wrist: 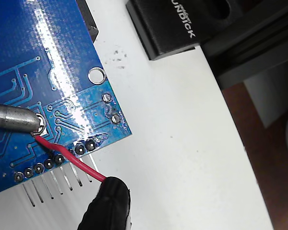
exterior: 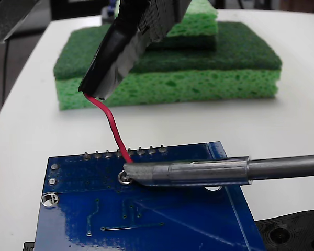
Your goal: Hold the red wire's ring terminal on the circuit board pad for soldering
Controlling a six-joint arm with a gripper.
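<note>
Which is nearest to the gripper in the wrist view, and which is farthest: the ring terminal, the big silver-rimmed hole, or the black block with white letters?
From the gripper:
1. Ring terminal, up-left, at the red wire's far end, beside the soldering iron tip.
2. Silver-rimmed hole, higher, near the circuit board's right edge.
3. Black block, top right, off the board.

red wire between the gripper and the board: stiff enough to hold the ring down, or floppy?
Probably springy rather than limp: the red wire keeps a smooth curve unsupported from the gripper down to the ring terminal. It is thin, so it likely flexes under side load. The soldering iron tip touching the ring could nudge it off the pad.
</note>
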